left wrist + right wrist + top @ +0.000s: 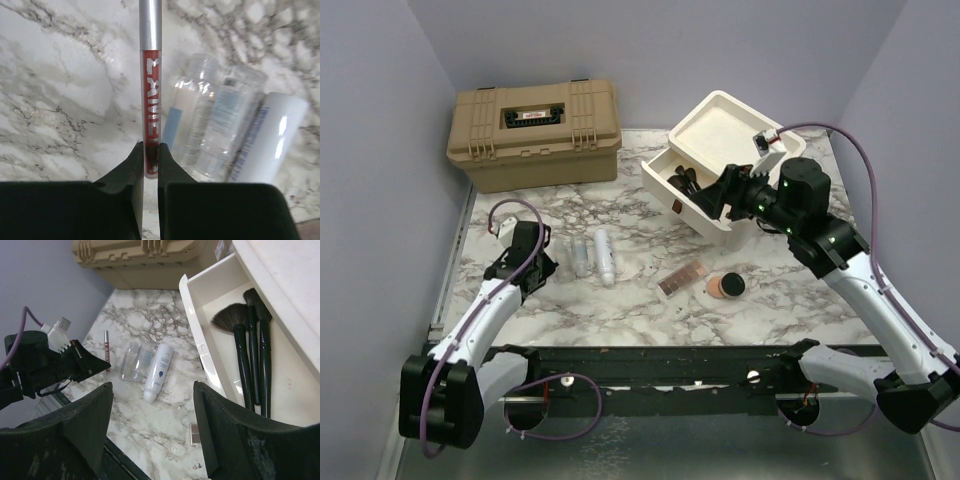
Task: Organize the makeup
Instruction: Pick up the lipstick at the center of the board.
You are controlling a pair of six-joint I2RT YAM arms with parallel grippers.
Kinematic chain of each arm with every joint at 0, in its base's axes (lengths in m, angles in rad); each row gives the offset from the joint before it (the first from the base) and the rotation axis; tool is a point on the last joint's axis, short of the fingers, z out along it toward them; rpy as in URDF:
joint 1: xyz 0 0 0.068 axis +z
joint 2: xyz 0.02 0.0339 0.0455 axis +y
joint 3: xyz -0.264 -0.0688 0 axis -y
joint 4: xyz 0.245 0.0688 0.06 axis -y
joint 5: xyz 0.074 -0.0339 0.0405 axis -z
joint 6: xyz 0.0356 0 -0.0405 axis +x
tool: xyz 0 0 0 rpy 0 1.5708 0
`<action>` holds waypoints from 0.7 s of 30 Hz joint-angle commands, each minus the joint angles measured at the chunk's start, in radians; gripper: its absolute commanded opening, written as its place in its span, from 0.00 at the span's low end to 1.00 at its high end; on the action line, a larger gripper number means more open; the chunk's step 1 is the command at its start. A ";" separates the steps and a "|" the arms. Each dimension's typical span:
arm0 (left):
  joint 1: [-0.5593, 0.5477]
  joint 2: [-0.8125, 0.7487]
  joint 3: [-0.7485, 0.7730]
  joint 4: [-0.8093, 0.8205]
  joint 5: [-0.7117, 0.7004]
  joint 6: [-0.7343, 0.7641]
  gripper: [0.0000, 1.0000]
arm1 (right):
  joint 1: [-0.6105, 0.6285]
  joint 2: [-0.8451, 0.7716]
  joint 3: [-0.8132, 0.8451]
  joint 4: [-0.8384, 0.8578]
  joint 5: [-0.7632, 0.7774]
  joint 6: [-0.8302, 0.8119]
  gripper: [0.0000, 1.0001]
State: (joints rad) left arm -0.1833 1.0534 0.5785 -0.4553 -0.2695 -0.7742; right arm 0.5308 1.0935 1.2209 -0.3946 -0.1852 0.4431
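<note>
Veined marble tabletop [620,205], lilac walls [650,50], red tube [151,100]

Three black-handled brushes [250,360] lie side by side in the open drawer of the cream drawer unit [725,125], bristles toward its back. Just in front of the unit lies a rectangular pink palette [682,280], flat and angled. Beside it is a round black compact [725,286], its peach powder showing. Well left of the unit, a whitish bottle [605,257] and two clear small bottles [582,255] lie parallel, touching. Farthest left, a slim red tube with a silver cap [150,100] is pinched in the left gripper [150,152].
</note>
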 commanded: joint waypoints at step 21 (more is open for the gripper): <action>-0.009 -0.208 0.173 0.517 0.733 -0.051 0.00 | 0.006 0.026 -0.022 0.187 -0.433 0.065 0.75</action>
State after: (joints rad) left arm -0.1841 0.8745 0.7452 -0.1150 0.3019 -0.7940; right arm 0.5308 1.1164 1.1751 -0.2470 -0.5159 0.4820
